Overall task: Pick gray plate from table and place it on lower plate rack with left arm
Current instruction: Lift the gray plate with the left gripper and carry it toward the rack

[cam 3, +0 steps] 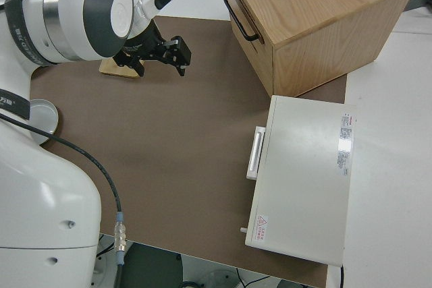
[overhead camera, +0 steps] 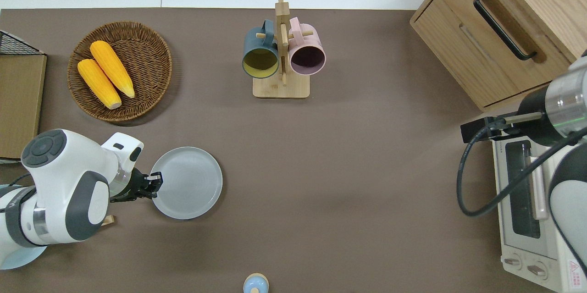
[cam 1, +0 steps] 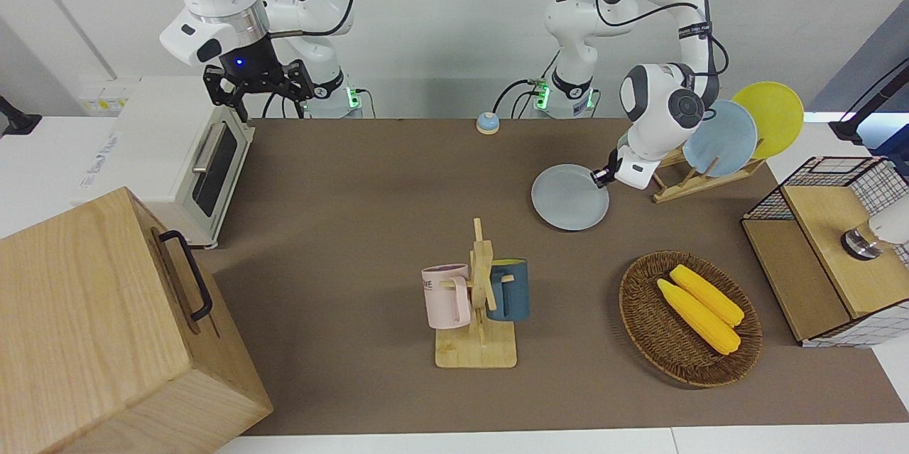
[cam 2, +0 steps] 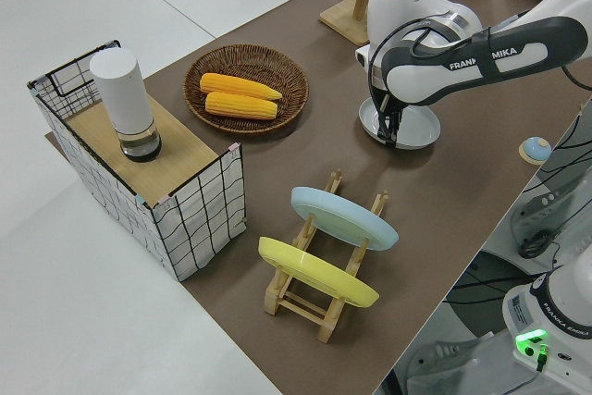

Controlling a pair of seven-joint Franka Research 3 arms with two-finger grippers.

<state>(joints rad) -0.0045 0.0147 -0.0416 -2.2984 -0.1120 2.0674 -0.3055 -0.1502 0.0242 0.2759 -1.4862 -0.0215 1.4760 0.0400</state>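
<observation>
Left claw (overhead camera: 156,184) low at the edge of the gray plate (overhead camera: 188,188), open or closed not clear; risk of plate slipping from thin grip, hitting the rack (cam 1: 692,180).

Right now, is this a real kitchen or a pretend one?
Probably a pretend kitchen in a robot lab. Kitchen things sit on one brown table: a toaster oven, mugs on a wooden stand, plates in a rack. But two robot arms are mounted at its edge, the left gripper at the gray plate.

Brown table (cam 1: 369,227) — gray plate (cam 1: 570,197), corn basket (cam 1: 650,330), mug stand (cam 1: 476,352), rack (cam 1: 692,184).
</observation>
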